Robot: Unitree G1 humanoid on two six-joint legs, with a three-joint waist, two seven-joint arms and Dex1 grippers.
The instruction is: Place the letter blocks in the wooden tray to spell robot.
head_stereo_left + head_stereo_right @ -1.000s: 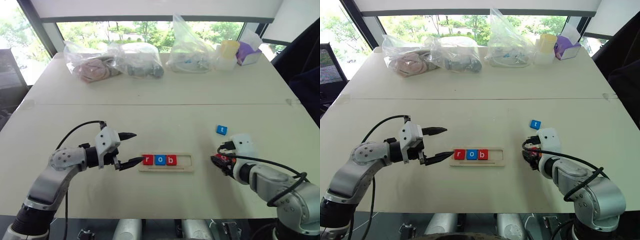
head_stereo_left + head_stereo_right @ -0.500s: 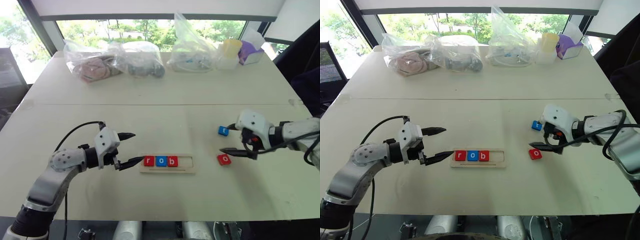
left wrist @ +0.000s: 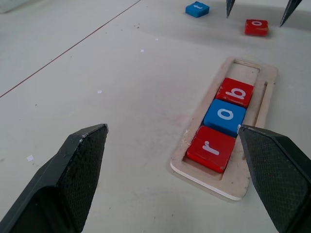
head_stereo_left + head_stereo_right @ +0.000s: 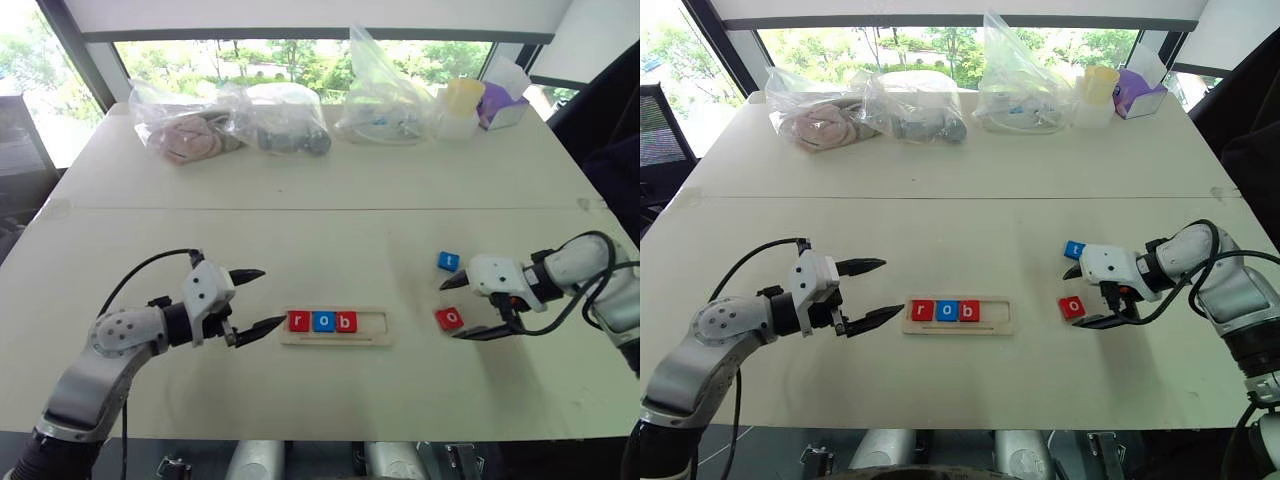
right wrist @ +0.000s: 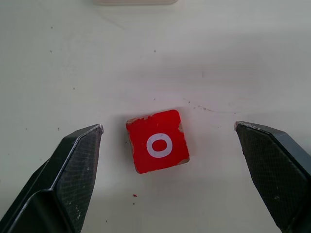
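The wooden tray (image 4: pixel 370 323) lies at the middle of the table and holds a red r (image 4: pixel 297 321), a blue o (image 4: pixel 322 321) and a red b (image 4: pixel 345 321) at its left end. The right part of its slot is bare. A red o block (image 4: pixel 449 319) lies flat on the table to the tray's right, with a blue t block (image 4: pixel 448 261) behind it. My right gripper (image 4: pixel 448 312) is open, one finger on each side of the red o block (image 5: pixel 157 141) without touching it. Just left of the tray, my left gripper (image 4: pixel 272 297) stands open and holds nothing.
Clear plastic bags (image 4: pixel 280 118) with assorted items, a yellow-lidded container (image 4: pixel 458 105) and a purple box (image 4: pixel 497 103) line the far edge of the table. A seam (image 4: pixel 320 209) runs across the tabletop behind the tray. A dark chair (image 4: pixel 605 120) stands at the left.
The right gripper let go of the red o block, which now lies on the table. It swung out to the right, rolled over, and its open fingers now straddle the block. The left gripper stayed put.
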